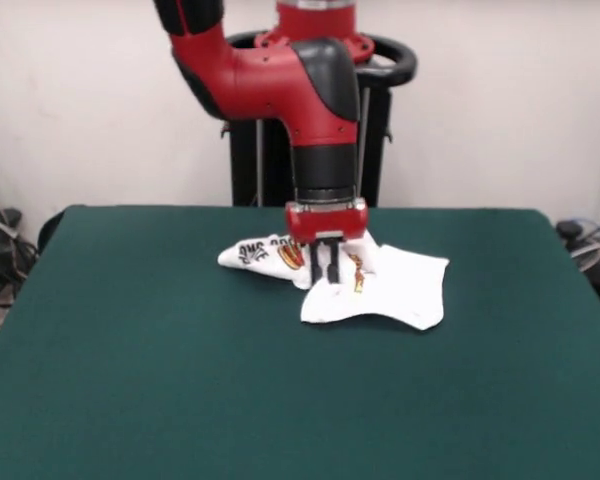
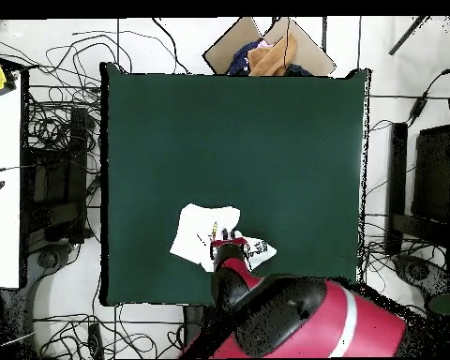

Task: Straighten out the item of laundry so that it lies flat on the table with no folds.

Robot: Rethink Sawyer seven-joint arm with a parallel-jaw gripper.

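The item of laundry (image 1: 390, 290), a small white T-shirt with red and yellow prints and black lettering, lies crumpled and folded over itself on the dark green table (image 1: 180, 380), towards the robot's side of the middle. In the overhead view the shirt (image 2: 196, 234) lies near the bottom edge of the table (image 2: 238, 122). My gripper (image 1: 326, 282) points down at a slant onto the shirt's middle, its fingers close together on a raised fold of cloth. In the overhead view my gripper (image 2: 224, 234) sits at the shirt's right part, and the arm hides some of the lettered side.
The robot's pedestal (image 1: 310, 160) stands behind the table's far edge. A cardboard box with clothes (image 2: 266, 52) sits beyond the table's far end in the overhead view. Cables (image 2: 60, 141) lie on the floor around the table.
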